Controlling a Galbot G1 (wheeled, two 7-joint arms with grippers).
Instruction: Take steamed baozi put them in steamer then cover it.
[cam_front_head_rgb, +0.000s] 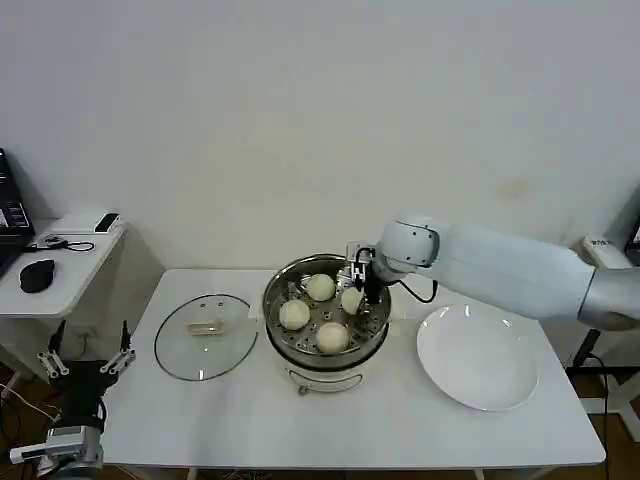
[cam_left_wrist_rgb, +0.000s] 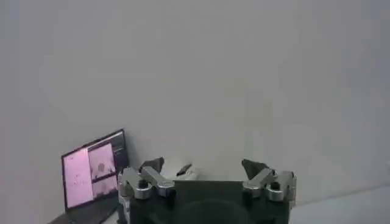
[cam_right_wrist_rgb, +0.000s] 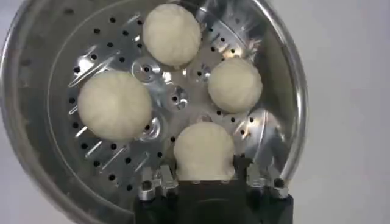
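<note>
All four steamed baozi lie inside the steamer (cam_front_head_rgb: 325, 318), which stands near the middle of the tabletop (cam_front_head_rgb: 300, 420), toward its back edge. In the head view they rest on the perforated tray: one at the back (cam_front_head_rgb: 320, 287), one on the left (cam_front_head_rgb: 294, 314), one at the front (cam_front_head_rgb: 332, 337) and one on the right (cam_front_head_rgb: 352, 300). The white plate (cam_front_head_rgb: 480, 357), toward the right edge of the tabletop, has no bun on it — so I judge the loading part is almost finished.

The right pincer (cam_front_head_rgb: 357, 283) reaches over the right rim of the steamer, down at the right-hand bun. In the right wrist view its fingers (cam_right_wrist_rgb: 159, 182) stand on both sides of this baozi (cam_right_wrist_rgb: 203, 152), touching it or very close to it; I cannot tell if they are gripping the bun or have already let it go. The bun seems to sit on the tray, so the release looks like the only small step left here.

What remains is the covering. The cover (cam_front_head_rgb: 206, 335), a glass lid with a pale handle, lies flat on the tabletop just beside the steamer, on its left side — not yet touched. The left pincer (cam_front_head_rgb: 88, 365) is held high beyond the front left corner of the tabletop, with its fingers spread apart and nothing between them.
</note>
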